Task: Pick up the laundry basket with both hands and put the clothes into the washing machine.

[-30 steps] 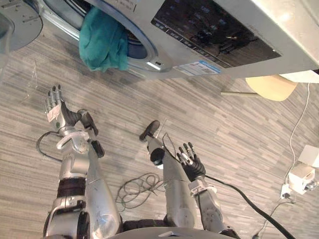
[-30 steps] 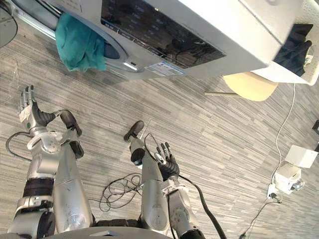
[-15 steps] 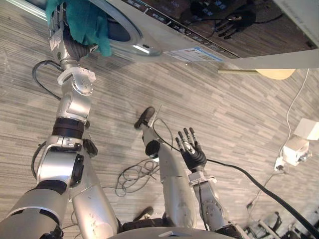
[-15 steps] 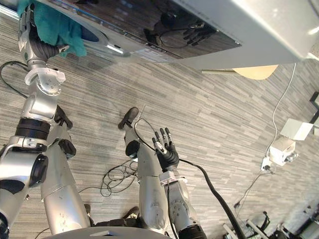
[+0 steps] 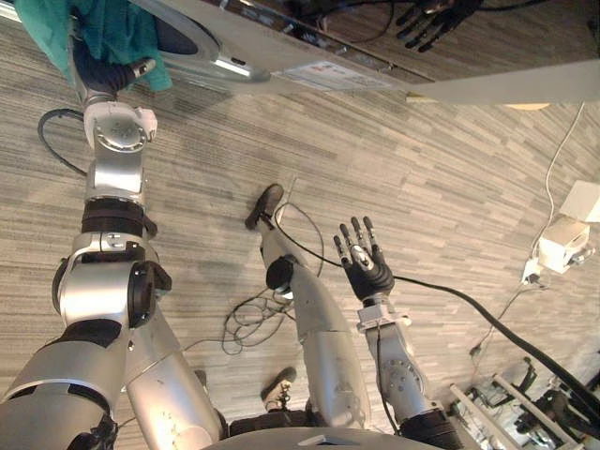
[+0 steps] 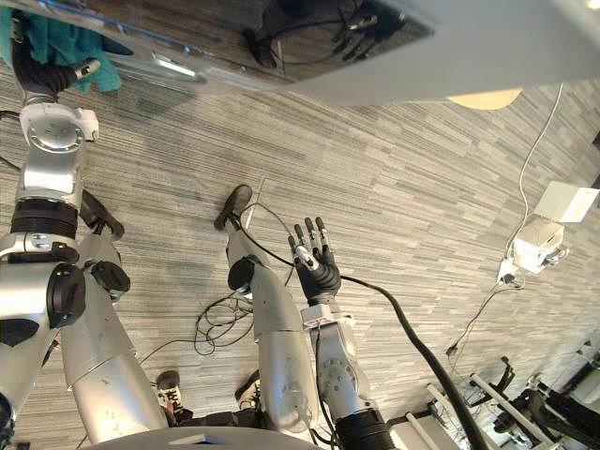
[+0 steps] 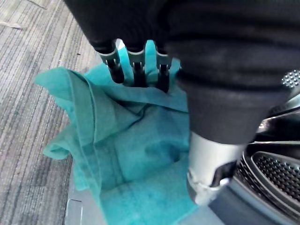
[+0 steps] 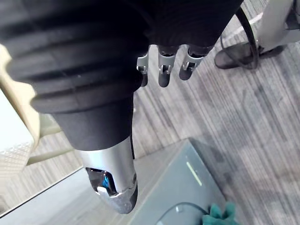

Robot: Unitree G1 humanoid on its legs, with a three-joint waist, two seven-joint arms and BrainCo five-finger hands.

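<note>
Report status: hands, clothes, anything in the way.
Left hand open, fingertips on teal cloth hanging from washer opening. Right hand open over floor, idle. Nothing blocking the opening.

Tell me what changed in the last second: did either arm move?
The left hand reached forward and down to the teal cloth hanging out of the washing machine's door opening. Its fingertips now rest against the cloth without gripping it. The right hand stayed open over the floor, and the cloth hangs where it did.
</note>
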